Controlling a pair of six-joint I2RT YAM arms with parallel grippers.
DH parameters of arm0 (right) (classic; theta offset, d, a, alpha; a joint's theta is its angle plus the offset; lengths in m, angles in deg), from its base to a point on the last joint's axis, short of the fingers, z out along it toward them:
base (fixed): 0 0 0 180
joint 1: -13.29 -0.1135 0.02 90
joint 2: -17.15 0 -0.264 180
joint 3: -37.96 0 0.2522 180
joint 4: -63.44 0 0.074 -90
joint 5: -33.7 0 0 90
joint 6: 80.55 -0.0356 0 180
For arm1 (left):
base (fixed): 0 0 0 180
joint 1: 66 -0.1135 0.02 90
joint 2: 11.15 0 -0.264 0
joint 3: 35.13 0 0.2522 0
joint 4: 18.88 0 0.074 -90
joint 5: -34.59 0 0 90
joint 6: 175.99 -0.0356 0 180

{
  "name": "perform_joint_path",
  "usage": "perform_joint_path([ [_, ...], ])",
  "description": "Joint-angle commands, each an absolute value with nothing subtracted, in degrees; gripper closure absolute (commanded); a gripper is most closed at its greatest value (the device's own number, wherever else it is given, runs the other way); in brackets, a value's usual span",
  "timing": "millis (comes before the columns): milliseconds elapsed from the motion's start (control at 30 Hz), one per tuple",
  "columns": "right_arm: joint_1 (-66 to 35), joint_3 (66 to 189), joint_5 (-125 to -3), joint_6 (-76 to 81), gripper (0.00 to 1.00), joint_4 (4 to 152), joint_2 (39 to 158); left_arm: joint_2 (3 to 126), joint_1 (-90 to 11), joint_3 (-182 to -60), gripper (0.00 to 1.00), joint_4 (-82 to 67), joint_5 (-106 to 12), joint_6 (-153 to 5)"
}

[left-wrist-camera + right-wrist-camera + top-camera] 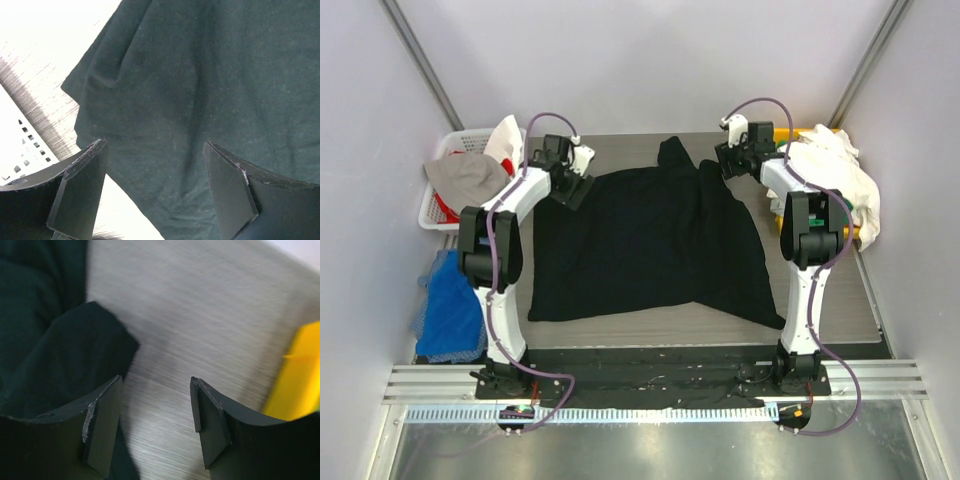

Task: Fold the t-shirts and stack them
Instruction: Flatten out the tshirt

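The black t-shirt [650, 240] lies spread roughly flat on the table [620, 328]. I judge it soft, light and limp. It will sag and drag, so I would pinch it at corners or seams. My left gripper [155, 172] hovers with jaws spread over its far-left corner. My right gripper [156, 407] stands spread beside the far-right sleeve, pinching nothing.

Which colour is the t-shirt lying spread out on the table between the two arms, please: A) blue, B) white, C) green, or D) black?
D: the black t-shirt lies spread across the middle of the table, while the white pile sits bunched up at its far right side.
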State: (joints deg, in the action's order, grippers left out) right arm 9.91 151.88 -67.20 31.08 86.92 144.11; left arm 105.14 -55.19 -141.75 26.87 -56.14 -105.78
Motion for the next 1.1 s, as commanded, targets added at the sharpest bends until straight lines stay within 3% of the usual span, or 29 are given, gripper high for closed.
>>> perform_joint_path([
  [0,9.77,154.37,-70.80,30.10,0.39,86.52,145.20,105.47,-55.19,-144.07,0.19,24.76,-58.31,-107.61],
  [1067,9.07,151.30,-76.60,30.02,0.40,87.75,138.96,106.09,-53.70,-142.41,0.20,24.41,-61.74,-109.11],
])
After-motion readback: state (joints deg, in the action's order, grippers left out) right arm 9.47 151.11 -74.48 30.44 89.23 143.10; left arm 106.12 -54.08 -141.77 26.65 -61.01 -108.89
